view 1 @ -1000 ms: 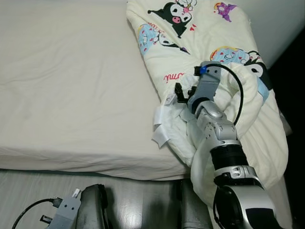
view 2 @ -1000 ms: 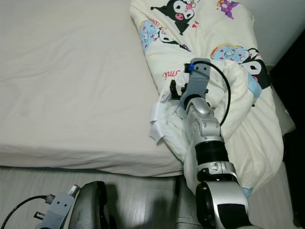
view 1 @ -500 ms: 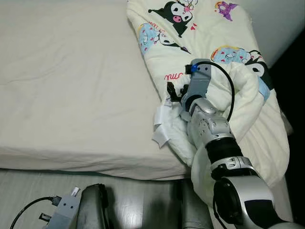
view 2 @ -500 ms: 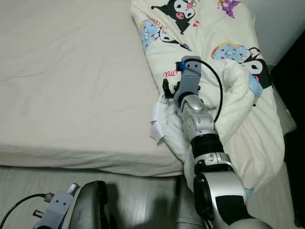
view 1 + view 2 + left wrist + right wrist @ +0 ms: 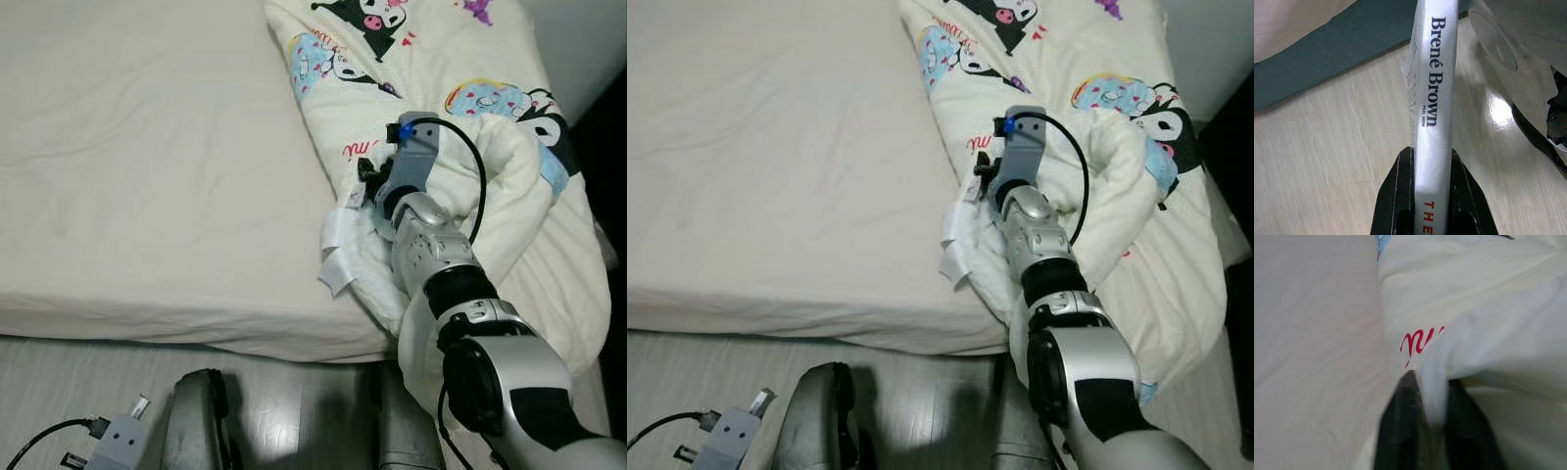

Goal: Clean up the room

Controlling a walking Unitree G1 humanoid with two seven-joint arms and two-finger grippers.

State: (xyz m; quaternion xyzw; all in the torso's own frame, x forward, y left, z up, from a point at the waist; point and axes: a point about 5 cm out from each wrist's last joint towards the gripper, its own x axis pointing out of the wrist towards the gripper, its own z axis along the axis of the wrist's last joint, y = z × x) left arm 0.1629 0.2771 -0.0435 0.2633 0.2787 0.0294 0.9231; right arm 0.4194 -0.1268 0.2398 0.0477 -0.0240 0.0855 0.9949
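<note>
A cream quilt point(image 5: 460, 59) printed with cartoon figures lies bunched along the right side of the bed. My right gripper point(image 5: 364, 181) reaches over it to its left edge, near red lettering. Its fingers point(image 5: 1400, 431) are shut on a fold of the quilt point(image 5: 1469, 298). White care labels point(image 5: 338, 245) hang from that edge. My left gripper point(image 5: 1432, 196) hangs low at the left, over the wooden floor, and is shut on a white book point(image 5: 1434, 98) with "Brené Brown" on its spine.
The bare cream mattress point(image 5: 147, 147) takes up the left and middle, with its front edge close before me. Pale wooden floor point(image 5: 294, 411) runs below it, where my own legs point(image 5: 196, 421) show. A dark gap point(image 5: 612, 117) lies beyond the bed at the right.
My right gripper has shifted a little along the quilt's edge, still shut on the fold. The view has tilted slightly. The left arm has shifted a little.
</note>
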